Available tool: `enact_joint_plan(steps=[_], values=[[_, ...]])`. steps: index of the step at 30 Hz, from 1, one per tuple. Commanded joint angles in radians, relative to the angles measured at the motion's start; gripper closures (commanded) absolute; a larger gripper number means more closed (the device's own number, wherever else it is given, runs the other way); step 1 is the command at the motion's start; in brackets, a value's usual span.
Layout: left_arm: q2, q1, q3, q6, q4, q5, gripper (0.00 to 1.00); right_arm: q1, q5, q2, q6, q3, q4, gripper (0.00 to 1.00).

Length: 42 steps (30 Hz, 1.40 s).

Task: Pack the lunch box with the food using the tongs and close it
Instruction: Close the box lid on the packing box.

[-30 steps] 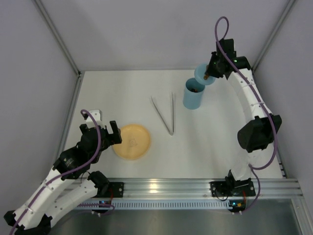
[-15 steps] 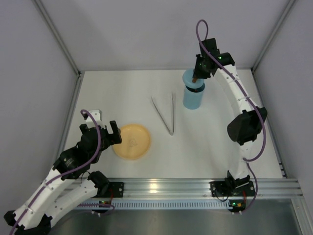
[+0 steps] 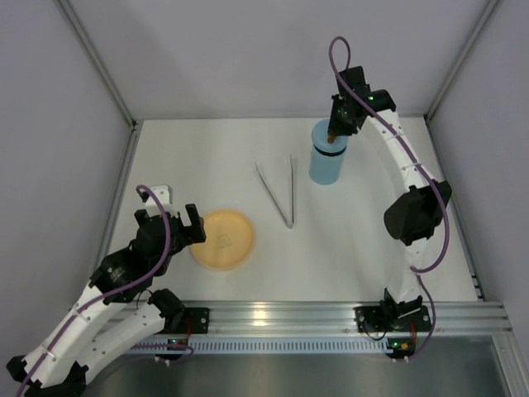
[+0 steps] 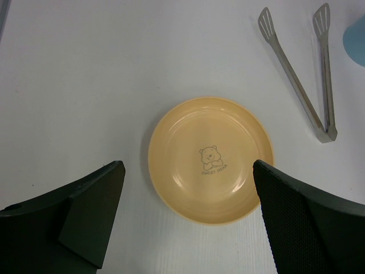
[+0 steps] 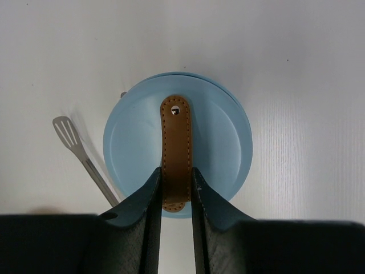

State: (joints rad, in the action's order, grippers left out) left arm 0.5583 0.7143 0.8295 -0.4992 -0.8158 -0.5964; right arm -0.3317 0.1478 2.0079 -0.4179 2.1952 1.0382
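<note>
The plate (image 4: 158, 171) under the left gripper's (image 4: 187, 166) wide-apart fingers is bare, the tongs (image 3: 288, 217) lie beside it, and the far-right lunch box (image 3: 325, 169) still has its lid (image 5: 219, 137) just above it, so lowering it, pressing it on and letting go remain for the right gripper (image 5: 175, 172), clamped on the brown handle (image 5: 175, 142).
</note>
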Motion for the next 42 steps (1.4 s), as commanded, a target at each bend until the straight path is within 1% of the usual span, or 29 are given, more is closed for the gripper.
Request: enact_joint_plan(steps=[1, 10, 20, 27, 35, 38, 39, 42], values=[[-0.009, 0.004, -0.001, 0.001, 0.043, -0.013, 0.01, -0.009, 0.013, 0.022, 0.018, -0.012, 0.01, 1.0], [-0.006, 0.004, -0.001, 0.001, 0.043, -0.01, 0.01, -0.009, 0.021, 0.051, 0.024, -0.02, 0.003, 1.0], [-0.006, 0.005, -0.001, -0.001, 0.043, -0.013, 0.01, -0.009, 0.041, 0.046, 0.027, -0.06, -0.013, 1.0], [-0.008, 0.005, 0.0, -0.001, 0.043, -0.014, 0.01, -0.009, 0.023, 0.074, 0.03, -0.058, -0.009, 0.99], [-0.009, 0.005, -0.001, -0.001, 0.043, -0.013, 0.01, -0.009, 0.027, 0.071, 0.033, -0.117, -0.035, 0.91], [-0.008, 0.005, -0.001, -0.001, 0.043, -0.013, 0.01, -0.009, 0.029, 0.069, 0.033, -0.121, -0.036, 0.83], [-0.008, 0.005, -0.001, -0.002, 0.043, -0.014, 0.01, -0.009, 0.03, 0.068, 0.033, -0.124, -0.038, 0.79], [-0.009, 0.005, -0.001, -0.001, 0.043, -0.013, 0.01, -0.009, 0.032, 0.063, 0.034, -0.132, -0.044, 0.73]])
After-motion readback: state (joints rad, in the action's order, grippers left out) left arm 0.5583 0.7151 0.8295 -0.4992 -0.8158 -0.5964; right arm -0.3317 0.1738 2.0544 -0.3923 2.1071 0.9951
